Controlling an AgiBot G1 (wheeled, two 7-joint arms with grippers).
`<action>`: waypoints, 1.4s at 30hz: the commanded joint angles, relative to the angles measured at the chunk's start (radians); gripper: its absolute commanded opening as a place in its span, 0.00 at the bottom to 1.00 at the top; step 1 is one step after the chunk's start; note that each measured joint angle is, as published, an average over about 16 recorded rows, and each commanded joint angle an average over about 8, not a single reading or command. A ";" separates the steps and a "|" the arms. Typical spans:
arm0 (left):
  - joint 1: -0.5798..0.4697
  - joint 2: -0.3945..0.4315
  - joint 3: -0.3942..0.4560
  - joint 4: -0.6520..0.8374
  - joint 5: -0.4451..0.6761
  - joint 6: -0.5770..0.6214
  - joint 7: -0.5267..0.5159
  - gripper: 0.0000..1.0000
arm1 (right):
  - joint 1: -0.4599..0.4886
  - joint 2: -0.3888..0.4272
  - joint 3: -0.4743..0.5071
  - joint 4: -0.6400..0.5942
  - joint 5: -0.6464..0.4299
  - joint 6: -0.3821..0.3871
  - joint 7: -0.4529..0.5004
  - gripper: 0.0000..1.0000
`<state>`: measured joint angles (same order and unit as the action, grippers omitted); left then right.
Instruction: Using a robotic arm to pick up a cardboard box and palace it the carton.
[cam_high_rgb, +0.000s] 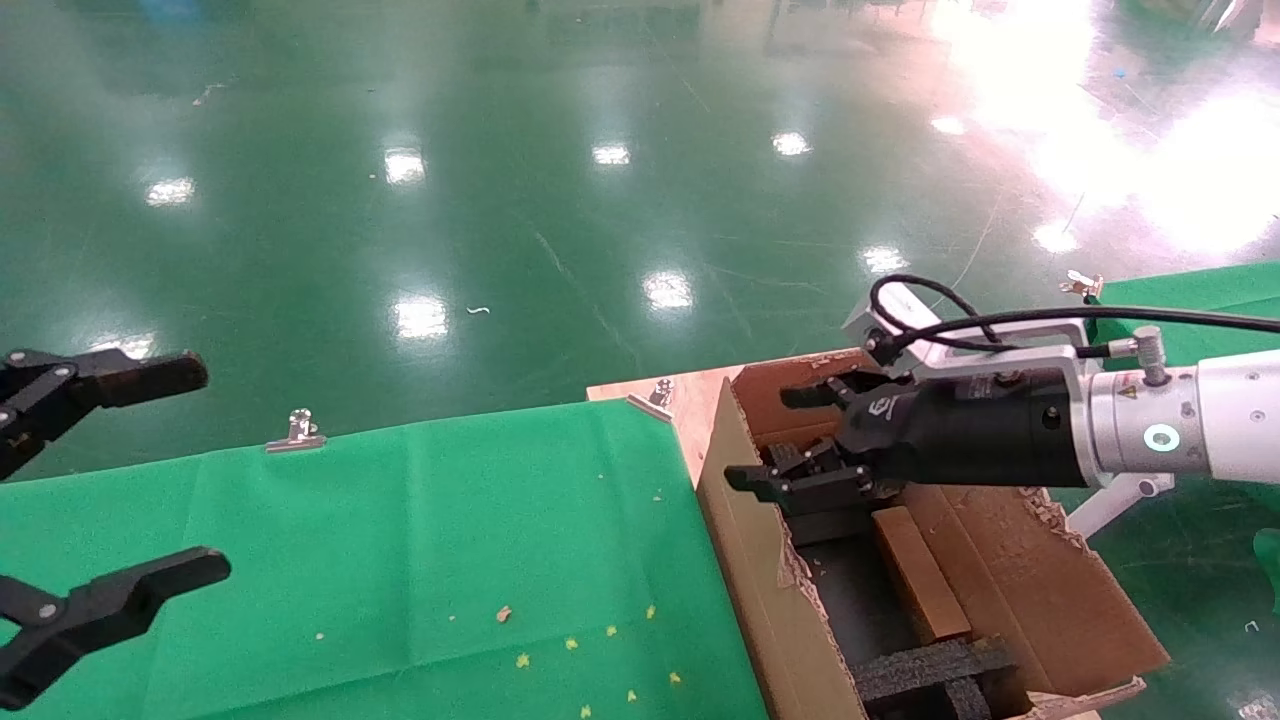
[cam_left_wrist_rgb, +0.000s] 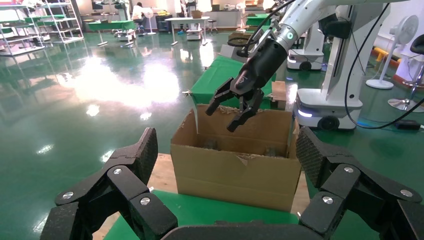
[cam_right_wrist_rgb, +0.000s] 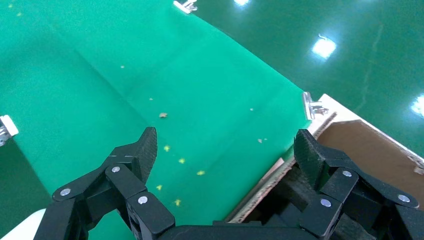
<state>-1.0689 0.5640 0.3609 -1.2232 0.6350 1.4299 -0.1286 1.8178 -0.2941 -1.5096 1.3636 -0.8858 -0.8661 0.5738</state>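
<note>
Head view, right gripper (cam_high_rgb: 790, 440): jaws spread wide and empty, held above the far end of the carton (cam_high_rgb: 1010, 575), white arm reaching in from the robot's right.
Head view, cardboard box (cam_high_rgb: 920, 572): lay inside the carton, just below and nearer the robot than the right jaws, leaning on its long edge against the inner wall; not touched by the jaws.
Head view, black foam (cam_high_rgb: 935, 672): sat in the carton's near end, beyond the box from the jaws.
Head view, left gripper (cam_high_rgb: 130, 480): jaws wide, empty, parked over the counter (cam_high_rgb: 450, 540) edge, well apart from the carton.
Head view, counter: green cloth, small yellow crumbs (cam_high_rgb: 570, 645) scattered between the two grippers, metal clip (cam_high_rgb: 297, 431) on its far edge.

Left wrist view, left gripper (cam_left_wrist_rgb: 225, 165): jaws wide, nothing between them; carton (cam_left_wrist_rgb: 235, 172) stood straight ahead of them.
Left wrist view, right gripper (cam_left_wrist_rgb: 232, 111): hung over the carton's open top, jaws apart, empty.
Left wrist view, cardboard box: hidden by the carton wall.

Right wrist view, right gripper (cam_right_wrist_rgb: 225, 160): jaws wide, empty; green counter (cam_right_wrist_rgb: 150, 75) ahead of them, carton (cam_right_wrist_rgb: 365, 145) rim under one jaw.
</note>
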 joint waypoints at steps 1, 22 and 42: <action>0.000 0.000 0.000 0.000 0.000 0.000 0.000 1.00 | 0.001 0.002 -0.001 -0.001 0.006 -0.004 0.000 1.00; 0.000 0.000 0.000 0.000 0.000 0.000 0.000 1.00 | -0.205 -0.088 0.339 -0.025 0.044 -0.175 -0.104 1.00; 0.000 0.000 0.000 0.000 0.000 0.000 0.000 1.00 | -0.442 -0.189 0.731 -0.049 0.093 -0.375 -0.228 1.00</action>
<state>-1.0689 0.5640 0.3609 -1.2231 0.6349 1.4299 -0.1286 1.3743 -0.4835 -0.7762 1.3147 -0.7925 -1.2422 0.3448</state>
